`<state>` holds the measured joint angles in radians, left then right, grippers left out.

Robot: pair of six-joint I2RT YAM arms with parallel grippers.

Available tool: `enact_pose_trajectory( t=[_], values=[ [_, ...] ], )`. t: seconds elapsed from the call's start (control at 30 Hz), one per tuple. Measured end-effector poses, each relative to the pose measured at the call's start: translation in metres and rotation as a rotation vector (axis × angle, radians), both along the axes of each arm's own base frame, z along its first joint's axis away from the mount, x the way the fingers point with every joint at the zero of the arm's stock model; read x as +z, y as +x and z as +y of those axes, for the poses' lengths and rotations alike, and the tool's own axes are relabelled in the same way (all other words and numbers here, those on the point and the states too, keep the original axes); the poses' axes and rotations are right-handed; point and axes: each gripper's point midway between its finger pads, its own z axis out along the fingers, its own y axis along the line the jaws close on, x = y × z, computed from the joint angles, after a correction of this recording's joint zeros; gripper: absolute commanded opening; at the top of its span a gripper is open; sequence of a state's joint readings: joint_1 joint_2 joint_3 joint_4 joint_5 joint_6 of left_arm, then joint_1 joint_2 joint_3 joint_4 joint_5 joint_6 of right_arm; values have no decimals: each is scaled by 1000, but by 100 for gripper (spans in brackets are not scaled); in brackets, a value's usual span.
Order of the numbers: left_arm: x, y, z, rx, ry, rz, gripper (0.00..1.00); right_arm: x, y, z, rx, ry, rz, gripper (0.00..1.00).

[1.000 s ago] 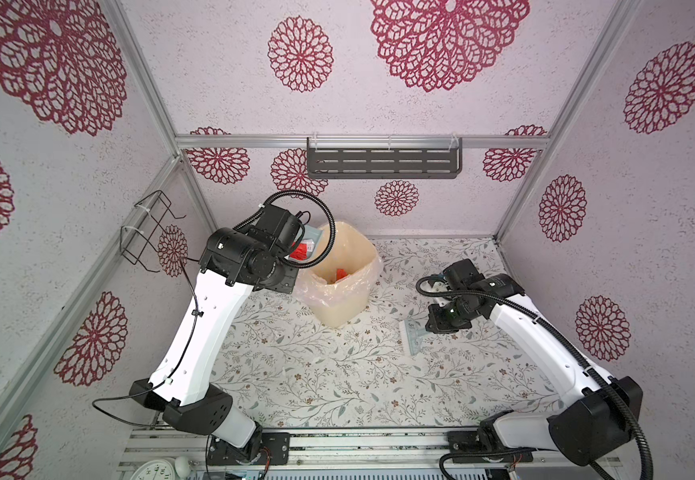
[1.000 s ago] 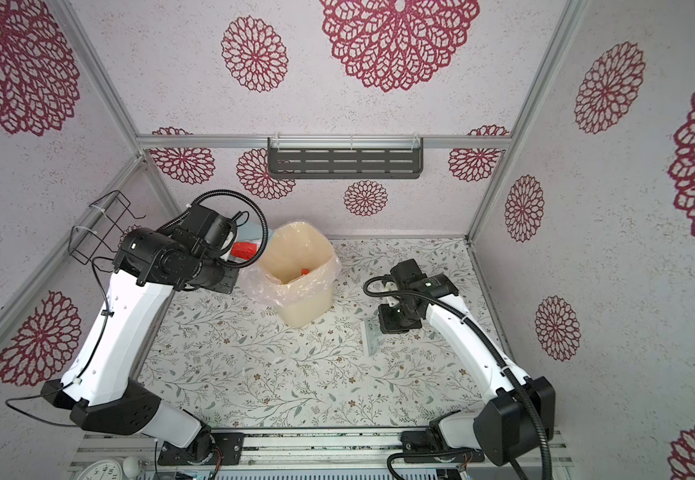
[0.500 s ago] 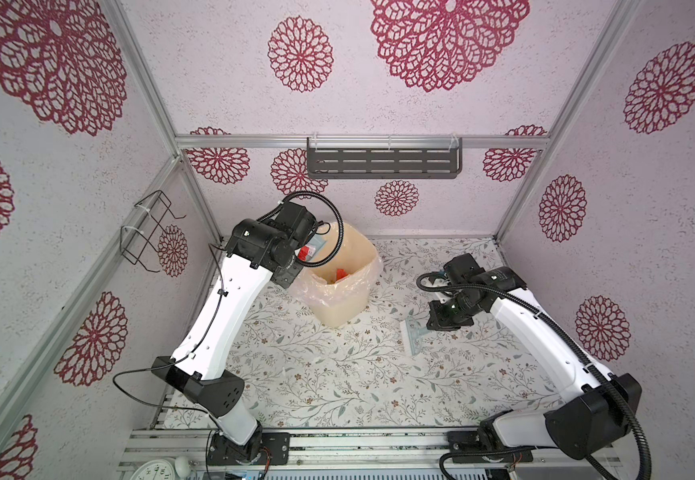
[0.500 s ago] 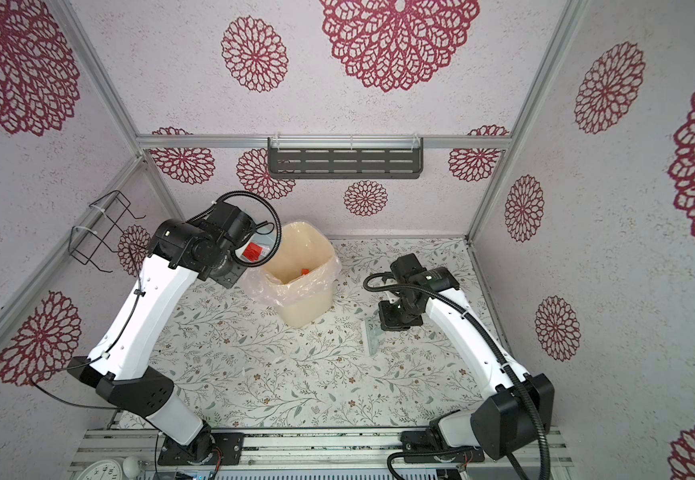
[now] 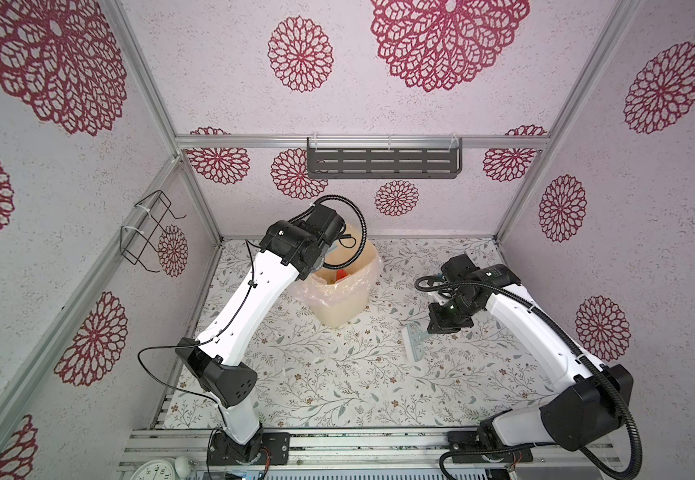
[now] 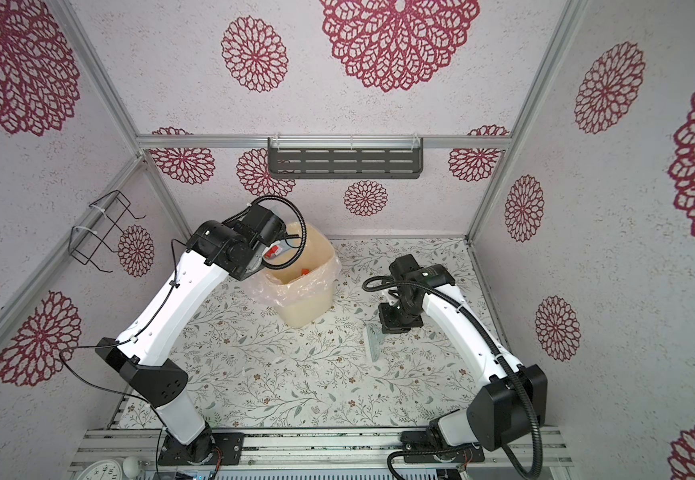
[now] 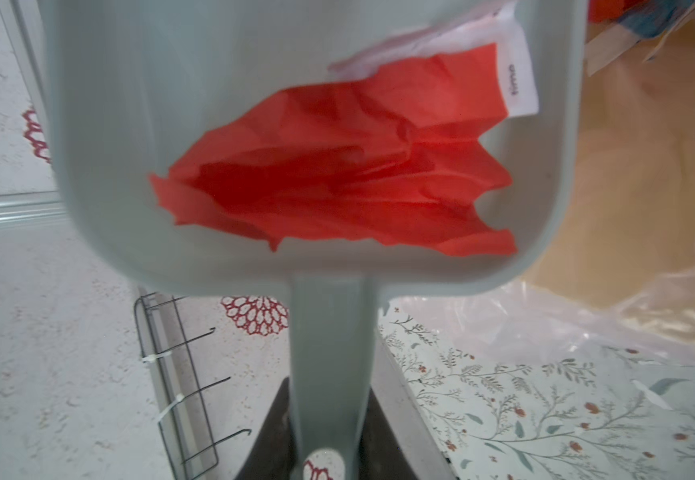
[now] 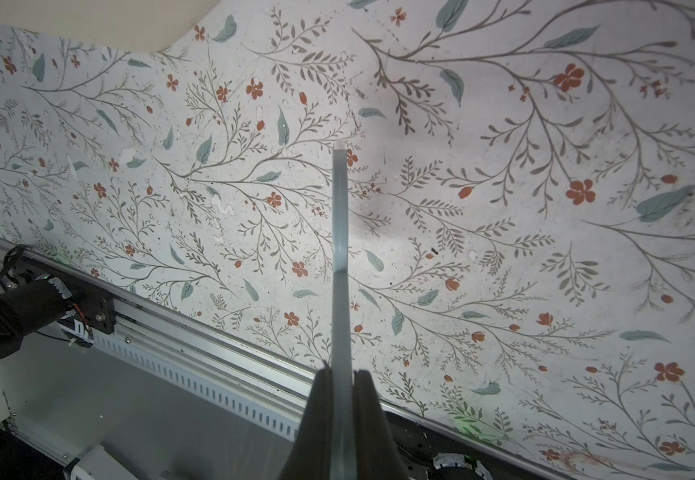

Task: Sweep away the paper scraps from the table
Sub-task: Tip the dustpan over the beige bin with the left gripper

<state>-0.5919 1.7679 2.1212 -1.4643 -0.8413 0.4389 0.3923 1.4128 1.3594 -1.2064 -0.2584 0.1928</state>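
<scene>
Left pincer [image 7: 325, 440] narrowly clamped on dustpan [image 7: 129, 124] handle, swung from beside bin [image 5: 339, 307] to over its rim. Paper scraps [image 7: 337, 166], red and white, lie in dustpan, seemingly not yet tipped. Right pincer [image 8: 341, 399] nearly closed on brush [image 5: 414, 343], over table [image 5: 337, 374]. Dump next.

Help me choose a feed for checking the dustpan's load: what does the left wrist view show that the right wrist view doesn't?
Only left wrist: the dustpan, its handle in the left end effector, carrying a red scrap and a white scrap, plus the wire rack on the wall. Only right wrist: the brush, seen edge-on, clamped in the right end effector, and the front rail. Both: the table.
</scene>
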Motion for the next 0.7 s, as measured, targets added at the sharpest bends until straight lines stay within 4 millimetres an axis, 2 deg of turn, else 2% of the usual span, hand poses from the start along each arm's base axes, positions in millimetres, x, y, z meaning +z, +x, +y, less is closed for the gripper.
enact_pose_trajectory(
  t=[0.17, 0.47, 0.7],
  values=[
    [4, 10, 5, -29, 142, -11, 0, 0, 0, -3, 4, 1, 2, 0],
    [-18, 21, 4, -125, 371, 58, 0, 1, -3, -8, -5, -7, 22, 0],
    [-6, 28, -9, -191, 446, 21, 0, 5, -3, -8, 0, -5, 17, 0]
  ],
)
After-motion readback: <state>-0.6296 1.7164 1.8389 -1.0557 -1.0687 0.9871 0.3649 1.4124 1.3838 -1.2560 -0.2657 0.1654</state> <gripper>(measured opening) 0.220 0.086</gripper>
